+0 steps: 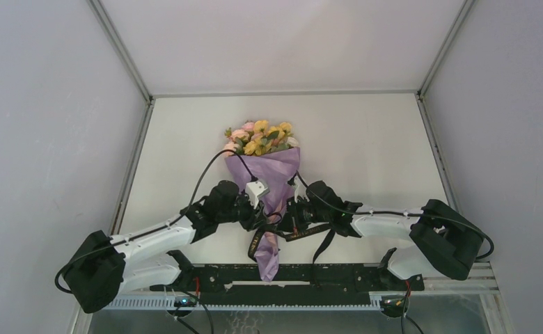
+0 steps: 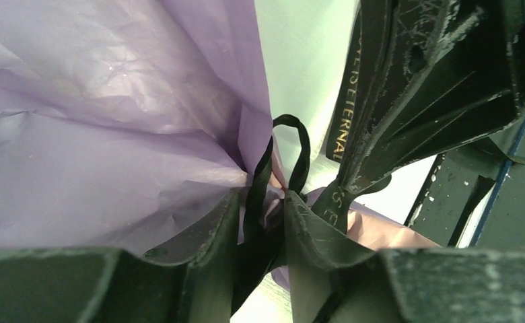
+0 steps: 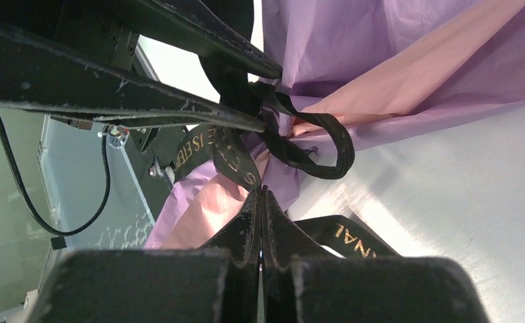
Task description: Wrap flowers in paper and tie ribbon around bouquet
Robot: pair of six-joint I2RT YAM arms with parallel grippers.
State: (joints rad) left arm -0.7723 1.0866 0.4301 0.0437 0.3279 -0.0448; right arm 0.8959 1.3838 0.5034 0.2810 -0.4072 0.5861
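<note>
Black ribbon (image 2: 256, 195) between both arms' jaws

light: bright, even, soft shadows; glare: table (image 3: 448, 202) sheen; blur: near claw fingers (image 2: 199, 282) soft

Lilac-wrapped bouquet (image 1: 267, 182), black ribbon (image 3: 300, 145) seemingly knotted.

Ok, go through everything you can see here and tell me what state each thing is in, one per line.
bouquet: wrapped, lying flat, blooms pointing away from the arms
paper: cinched at the waist
ribbon: looped round the waist, ends loose
left gripper: closing on a ribbon strand
right gripper: shut on the ribbon
</note>
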